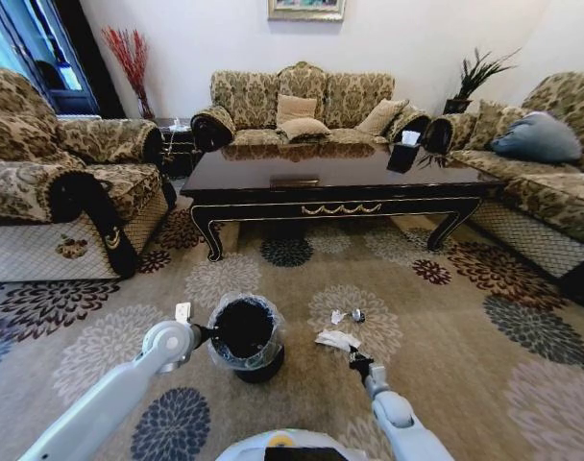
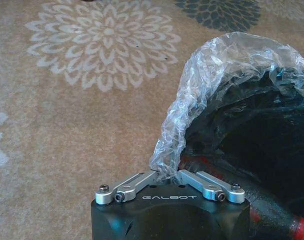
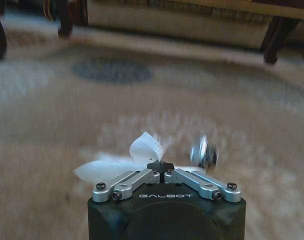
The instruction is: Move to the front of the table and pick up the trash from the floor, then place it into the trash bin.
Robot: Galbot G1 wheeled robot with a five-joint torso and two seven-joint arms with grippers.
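Where carpet fills foreground, head view: table (image 1: 335, 182) across upper middle, glossy dark top, gold scroll on apron, curved legs on floral carpet (image 1: 465, 317). Sofas on three sides: left sofa (image 1: 52, 182), back sofa (image 1: 306, 101), right sofa (image 1: 532, 163). Bin (image 1: 245, 336) on carpet near robot, well short of table, clear bag (image 1: 219, 357) folded over rim. L gripper (image 1: 207, 333) at bin's left rim, touching bag; L arm runs down to lower-left corner. Trash just right of bin, on pale flower of carpet: white paper (image 1: 336, 338), silvery wrapper (image 1: 357, 314) a little farther toward table. R gripper (image 1: 354, 360) low over carpet, just robot-side of paper, R arm rising from bottom edge.

L wrist view: L gripper (image 2: 164, 174) w/ jaws drawn together, edge of bag (image 2: 192, 95) pinched between them. Bin (image 2: 262, 150) interior dark; red-marked thing, looks like a bottle, lying inside. Carpet (image 2: 67, 125) w/ white flower beyond.

R wrist view: R gripper (image 3: 160, 166) w/ tips meeting, jaws closed on white paper (image 3: 142, 150); paper flares up and to one side from tips. Wrapper (image 3: 204, 152) just beyond tips, apart from jaws, blurred. Carpet (image 3: 57, 125) behind; table legs (image 3: 274, 32) and sofa base at far edge.
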